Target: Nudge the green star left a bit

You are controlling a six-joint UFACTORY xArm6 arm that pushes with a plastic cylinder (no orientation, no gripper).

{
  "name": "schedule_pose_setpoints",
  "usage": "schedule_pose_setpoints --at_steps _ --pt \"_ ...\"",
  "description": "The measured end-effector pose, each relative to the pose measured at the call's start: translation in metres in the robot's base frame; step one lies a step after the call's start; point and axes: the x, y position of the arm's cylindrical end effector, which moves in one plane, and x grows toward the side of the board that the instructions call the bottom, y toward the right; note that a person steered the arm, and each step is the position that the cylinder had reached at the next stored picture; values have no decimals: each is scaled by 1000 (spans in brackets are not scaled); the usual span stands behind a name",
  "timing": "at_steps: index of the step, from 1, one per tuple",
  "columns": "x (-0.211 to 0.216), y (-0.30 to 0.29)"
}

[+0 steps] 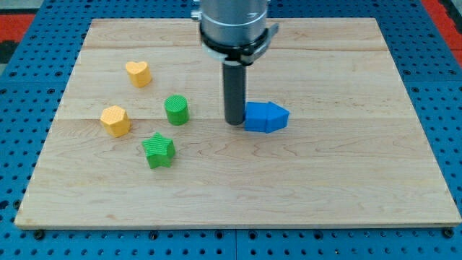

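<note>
A pale wooden board (238, 195) made of joined planks fills most of the view, its grain running from the view's left to the view's right. It rests on a blue perforated base (440, 79) that shows around all 4 edges, and a red patch (18, 22) of the same perforated kind sits at the view's top left, with another at the top right. No brand, label or writing can be read anywhere.

The arm (234, 25) comes down from the view's top centre, a grey cylindrical body with a clamp ring, ending in a straight dark rod held upright. The tip (234, 122) sits on the board, touching or just beside the left side of the blue block (266, 117), an angular shape whose exact form is unclear. There are no jaws on this rod, so nothing is clamped.

The green star (159, 149) lies left of centre, towards the view's bottom, well apart from the tip. Near it, above and slightly right, stands the green cylinder (176, 110). An orange block (115, 120) lies left of that cylinder, and a yellow-orange heart (138, 73) sits further towards the view's top.
</note>
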Motion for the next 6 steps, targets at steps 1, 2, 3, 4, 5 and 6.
schedule_pose_setpoints --at_steps 1,2,3,4,5,6 --pt "1 23" --pt "41 9" --pt "85 -41" --pt "64 -109" --pt "76 -103" --pt "117 -158"
